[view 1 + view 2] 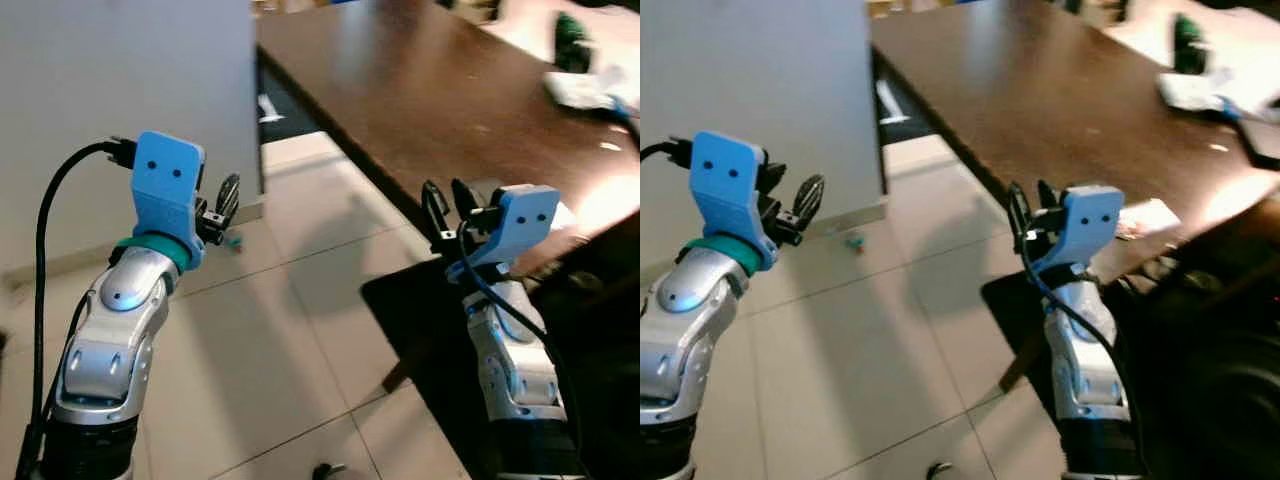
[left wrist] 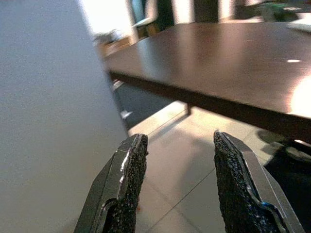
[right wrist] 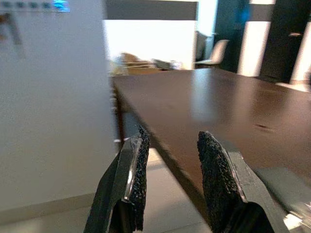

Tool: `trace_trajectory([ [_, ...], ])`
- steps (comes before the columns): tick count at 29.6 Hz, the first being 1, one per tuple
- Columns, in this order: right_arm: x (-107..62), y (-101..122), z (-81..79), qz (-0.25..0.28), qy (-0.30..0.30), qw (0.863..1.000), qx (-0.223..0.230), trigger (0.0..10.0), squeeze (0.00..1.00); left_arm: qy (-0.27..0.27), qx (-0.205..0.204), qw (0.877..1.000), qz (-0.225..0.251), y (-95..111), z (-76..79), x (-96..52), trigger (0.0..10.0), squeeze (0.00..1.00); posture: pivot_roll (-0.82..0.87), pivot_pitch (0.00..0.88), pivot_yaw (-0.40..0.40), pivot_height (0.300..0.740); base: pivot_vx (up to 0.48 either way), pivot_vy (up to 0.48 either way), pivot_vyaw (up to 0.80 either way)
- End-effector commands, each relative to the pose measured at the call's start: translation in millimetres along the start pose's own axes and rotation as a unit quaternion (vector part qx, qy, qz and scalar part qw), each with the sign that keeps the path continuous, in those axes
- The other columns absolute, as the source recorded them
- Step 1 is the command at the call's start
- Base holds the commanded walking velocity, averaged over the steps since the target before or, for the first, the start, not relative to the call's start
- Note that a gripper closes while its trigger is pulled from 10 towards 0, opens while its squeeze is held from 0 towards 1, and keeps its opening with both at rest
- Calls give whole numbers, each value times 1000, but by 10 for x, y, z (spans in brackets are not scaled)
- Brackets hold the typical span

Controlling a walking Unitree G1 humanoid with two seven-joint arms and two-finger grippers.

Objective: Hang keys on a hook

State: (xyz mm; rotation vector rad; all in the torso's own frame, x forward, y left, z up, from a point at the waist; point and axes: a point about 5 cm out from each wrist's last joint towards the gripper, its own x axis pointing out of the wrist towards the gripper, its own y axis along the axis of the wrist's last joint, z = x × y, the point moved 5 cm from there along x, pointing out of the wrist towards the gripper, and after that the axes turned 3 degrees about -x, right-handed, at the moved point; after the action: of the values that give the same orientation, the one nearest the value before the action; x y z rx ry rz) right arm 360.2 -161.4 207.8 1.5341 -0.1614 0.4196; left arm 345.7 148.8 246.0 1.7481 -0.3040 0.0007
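You have both arms raised in front of you over a pale tiled floor (image 1: 290,300). Left gripper (image 1: 226,200) sits near the corner of a white wall (image 1: 100,90), fingers (image 2: 127,184) spread with a clear gap between them, nothing held. Right gripper (image 1: 448,208) hovers at the near edge of a dark brown table (image 1: 420,90), fingers (image 3: 218,184) also spread and empty; from the right wrist view they point along the tabletop toward the far room. No keys can be made out in either gripper; a small light, shiny object (image 1: 1143,218) lies on the table's near edge just right of the right gripper, too blurred to identify. A small teal speck (image 1: 852,240) lies on the floor by the wall's base. At the table's far right, a white crumpled item (image 1: 585,90) with something dark green (image 1: 572,45) behind it. A pale chair (image 3: 214,51) stands beyond the far end of the table.
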Motion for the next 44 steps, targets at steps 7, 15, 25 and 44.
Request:
trace_trajectory([
  [7,-39,-97,-64,-18,0,1000,13,10000,0,-19,16,1000,3,30,46,-11,10000,0,57,0,65,740,0,0,-800],
  [15,-52,-120,-86,-23,3,1000,14,10000,0,-23,15,1000,-3,-13,79,-26,10000,0,59,0,63,740,0,0,-800],
  [25,-55,-134,-96,-25,4,1000,14,10000,0,-32,16,999,-3,-1,99,-24,10000,0,59,0,63,740,0,0,-800],
  [44,-81,-187,-109,-35,6,999,13,10000,0,10,35,999,-35,-155,-7,38,10000,0,60,0,66,740,0,0,-800],
])
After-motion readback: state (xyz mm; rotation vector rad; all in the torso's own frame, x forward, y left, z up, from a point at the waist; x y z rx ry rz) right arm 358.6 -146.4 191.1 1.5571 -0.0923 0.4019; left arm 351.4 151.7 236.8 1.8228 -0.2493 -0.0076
